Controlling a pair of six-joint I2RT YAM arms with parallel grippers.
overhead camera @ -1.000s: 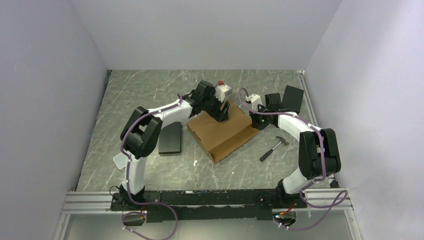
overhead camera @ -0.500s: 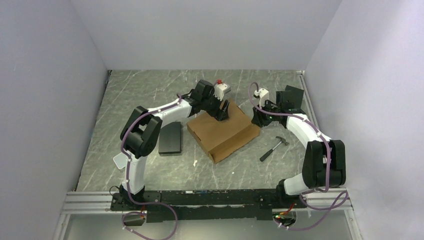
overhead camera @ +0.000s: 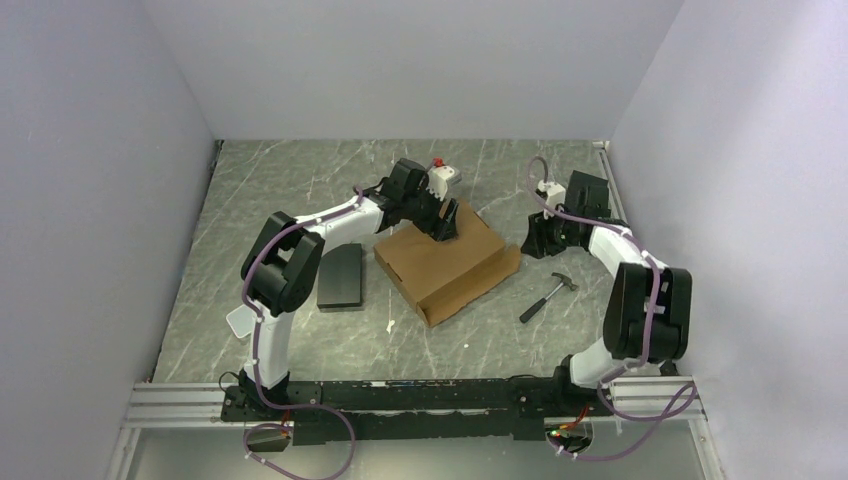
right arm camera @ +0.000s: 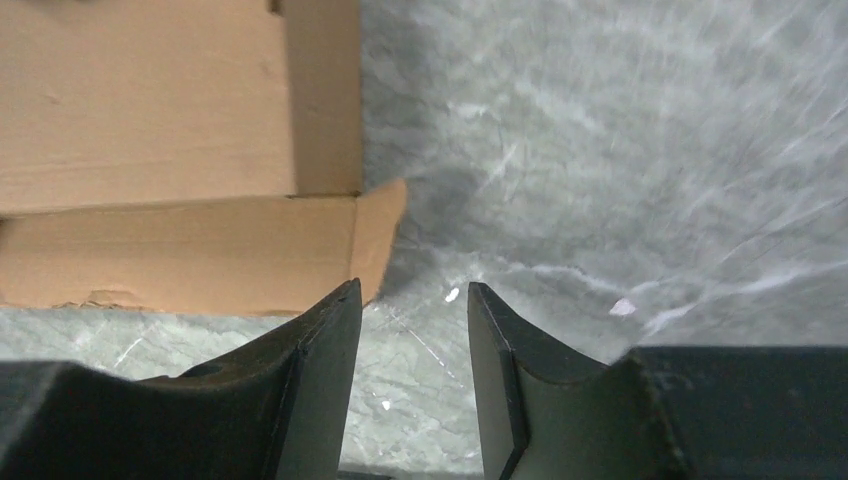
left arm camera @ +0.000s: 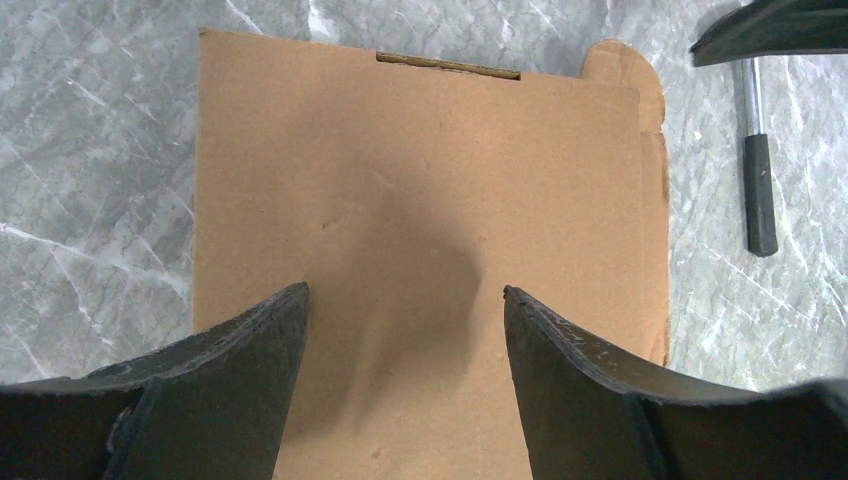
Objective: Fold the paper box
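The paper box (overhead camera: 445, 262) lies with its lid down but its front flap still out in the middle of the table, a flat brown cardboard mailer. My left gripper (overhead camera: 443, 228) is open and empty, low over the far part of the lid. In the left wrist view the lid (left arm camera: 430, 200) fills the frame between the spread fingers of the left gripper (left arm camera: 405, 290). My right gripper (overhead camera: 533, 246) is open and empty, just right of the box over bare table. In the right wrist view the right gripper (right arm camera: 410, 287) is beside the box corner (right arm camera: 200, 240), where a small flap (right arm camera: 378, 235) sticks out.
A hammer (overhead camera: 548, 297) lies right of the box, also in the left wrist view (left arm camera: 757, 170). A black block (overhead camera: 341, 277) lies left of the box, another black block (overhead camera: 587, 192) at the back right. A small grey tin (overhead camera: 447, 178) sits behind the box.
My right arm has drawn back to the right, away from the box's right end. The left gripper and the box have stayed put.
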